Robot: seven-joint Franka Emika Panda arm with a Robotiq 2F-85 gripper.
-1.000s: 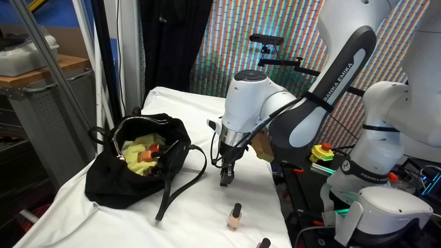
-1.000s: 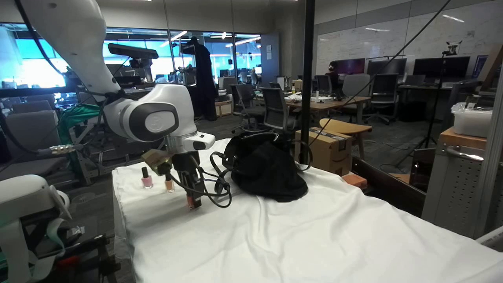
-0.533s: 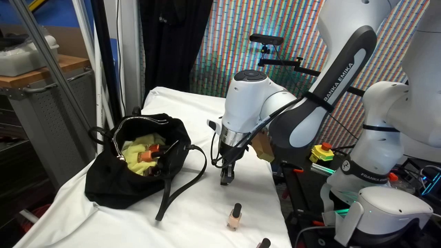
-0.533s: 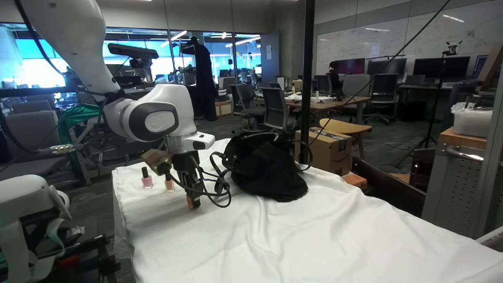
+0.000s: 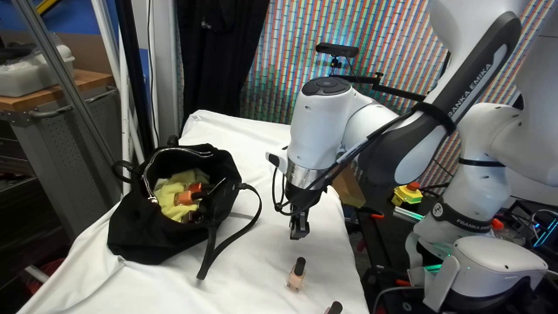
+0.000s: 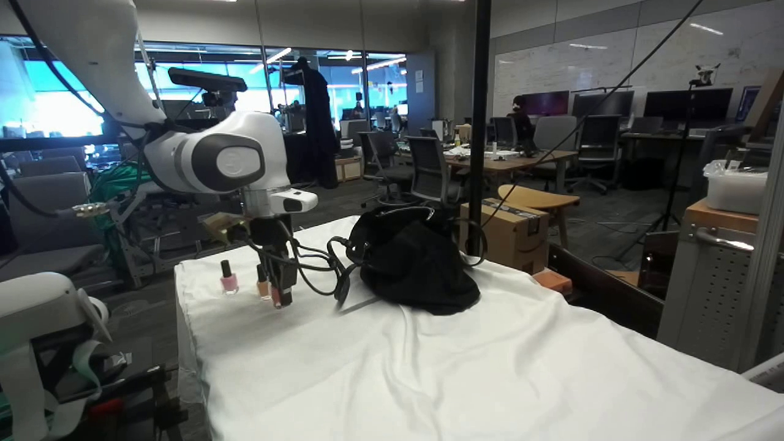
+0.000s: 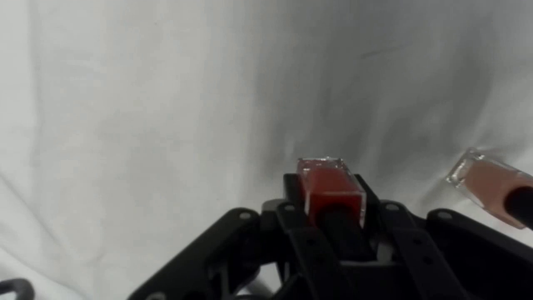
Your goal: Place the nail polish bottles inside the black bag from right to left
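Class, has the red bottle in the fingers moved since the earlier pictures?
Yes: the red bottle moved left in an exterior view, away from the black bag.

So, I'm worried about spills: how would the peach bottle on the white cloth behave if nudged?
The peach bottle would probably tip, being narrow and upright with a tall black cap. Flat sides suggest little rolling. Its shiny walls look like glass, so perhaps slippery.

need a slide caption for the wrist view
Gripper closed on a red nail polish bottle over white cloth, with a peach bottle at the right edge.
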